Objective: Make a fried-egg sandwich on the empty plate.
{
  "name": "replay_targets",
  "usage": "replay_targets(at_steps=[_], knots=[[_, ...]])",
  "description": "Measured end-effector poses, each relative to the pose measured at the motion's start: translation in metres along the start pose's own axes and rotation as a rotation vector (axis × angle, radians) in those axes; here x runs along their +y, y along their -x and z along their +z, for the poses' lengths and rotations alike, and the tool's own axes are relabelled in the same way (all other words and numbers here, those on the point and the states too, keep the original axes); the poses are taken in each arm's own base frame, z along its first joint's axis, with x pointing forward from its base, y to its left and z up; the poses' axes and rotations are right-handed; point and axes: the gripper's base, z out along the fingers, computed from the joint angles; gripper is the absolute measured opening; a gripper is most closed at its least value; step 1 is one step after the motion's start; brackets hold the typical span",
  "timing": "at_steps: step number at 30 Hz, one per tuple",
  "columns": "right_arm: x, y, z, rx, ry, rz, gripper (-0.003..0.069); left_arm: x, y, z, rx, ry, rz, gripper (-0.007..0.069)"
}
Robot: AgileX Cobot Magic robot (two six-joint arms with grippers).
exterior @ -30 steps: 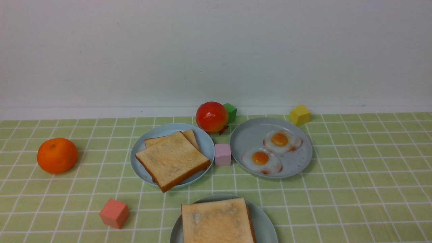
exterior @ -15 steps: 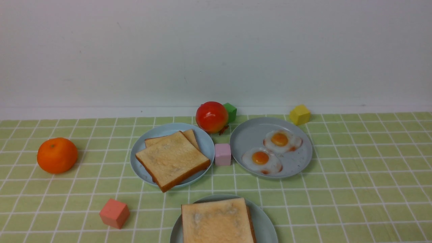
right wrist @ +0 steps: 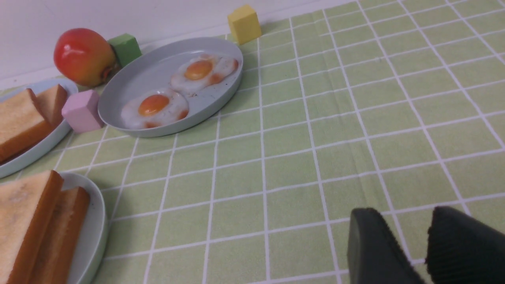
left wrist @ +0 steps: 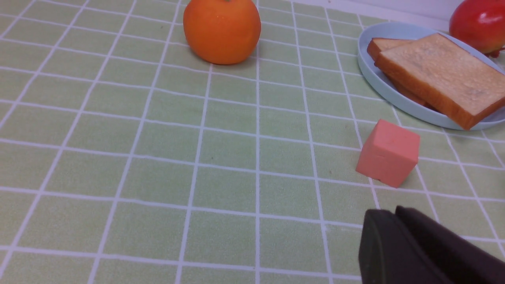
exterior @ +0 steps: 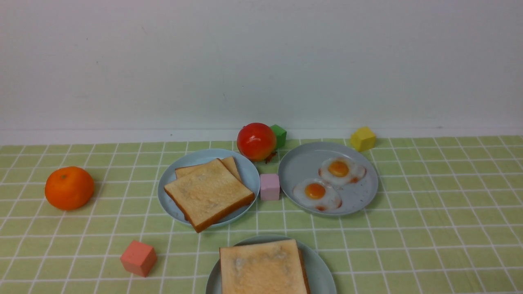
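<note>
The fried-egg sandwich (exterior: 263, 267) lies on the pale aqua plate (exterior: 322, 267) at the table's near edge, one toast slice stacked on another (right wrist: 27, 221). No fried egg shows between the slices. Neither arm appears in the front view. My left gripper (left wrist: 388, 211) is shut with nothing in it, low over the cloth just short of a salmon cube (left wrist: 388, 152). My right gripper (right wrist: 406, 213) stands open and empty over bare cloth, off to the right of the plate (right wrist: 94, 232).
Behind the sandwich a light blue plate (exterior: 192, 158) holds two toast slices (exterior: 208, 192), and a greyer plate (exterior: 302, 163) holds two eggs (exterior: 316, 192). Around them are an orange (exterior: 69, 188), a red fruit (exterior: 256, 141), and pink (exterior: 269, 186), green (exterior: 279, 134), yellow (exterior: 363, 139) and salmon (exterior: 139, 258) cubes.
</note>
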Motion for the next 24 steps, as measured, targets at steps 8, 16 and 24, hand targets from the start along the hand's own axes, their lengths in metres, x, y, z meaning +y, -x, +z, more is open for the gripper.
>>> replay_targets(at_steps=[8,16,24], knots=[[0.0,0.0,0.0,0.0,0.0,0.003,0.0238,0.0,0.0,0.0,0.0,0.0,0.0,0.0043],[0.0,0.0,0.0,0.0,0.0,0.003,0.0238,0.0,0.0,0.0,0.0,0.0,0.0,0.0055],[0.0,0.0,0.0,0.0,0.0,0.003,0.0238,0.0,0.0,0.0,0.0,0.0,0.0,0.0059]])
